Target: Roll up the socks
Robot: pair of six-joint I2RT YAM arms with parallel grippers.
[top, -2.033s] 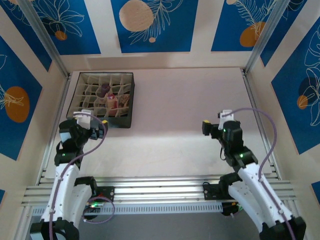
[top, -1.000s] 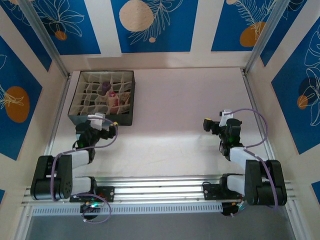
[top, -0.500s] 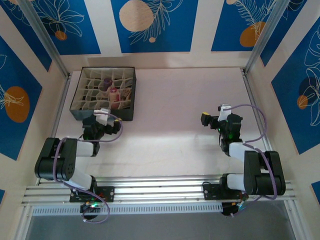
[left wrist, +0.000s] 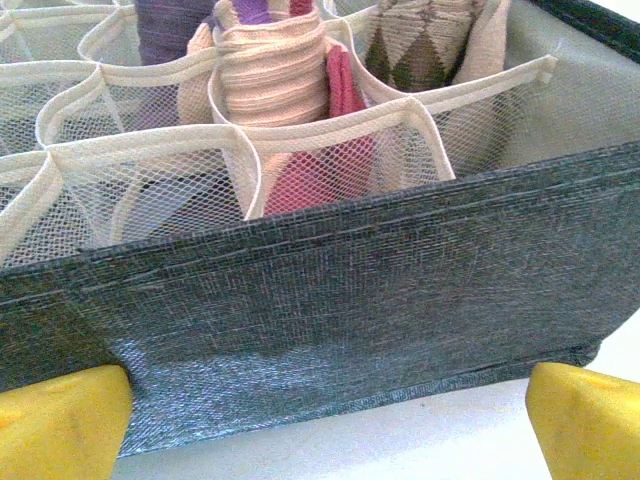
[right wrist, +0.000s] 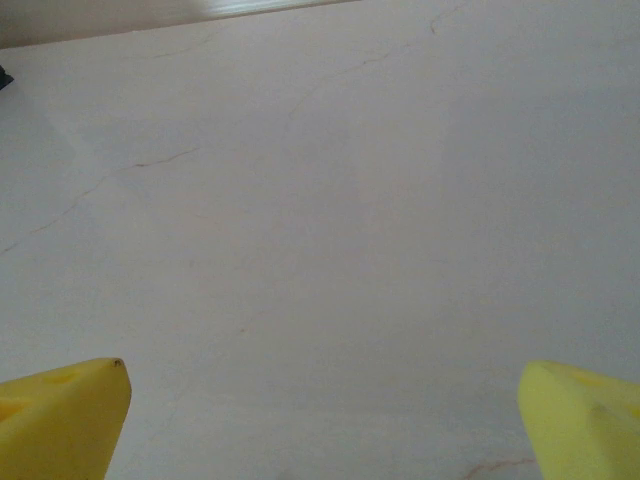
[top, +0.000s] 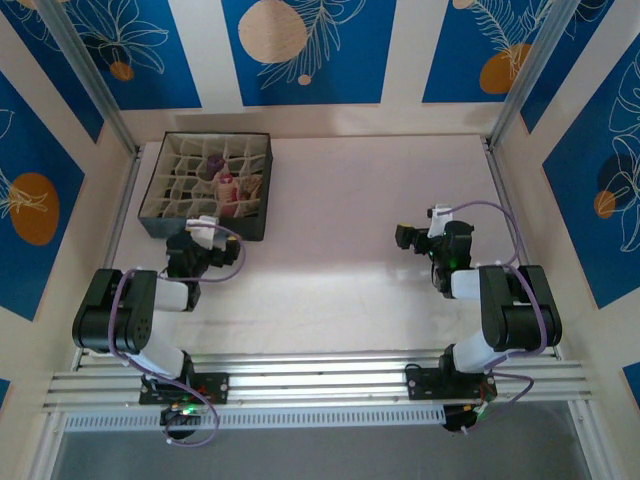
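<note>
**Arms folded low, socks already in their cells**
The left gripper [left wrist: 320, 430], yellow fingertips spread wide and holding nothing, sits just before the dark grey fabric box [left wrist: 350, 290]. The right gripper [right wrist: 320, 420] is equally wide and empty over the pale table [right wrist: 320, 200]. Behind the wall stand the rolled fabric socks [left wrist: 270, 70]. I judge the work finished: retreat straight, without nudging the box. Two seconds earlier both arms stood higher and the box lay slightly nearer.
</note>
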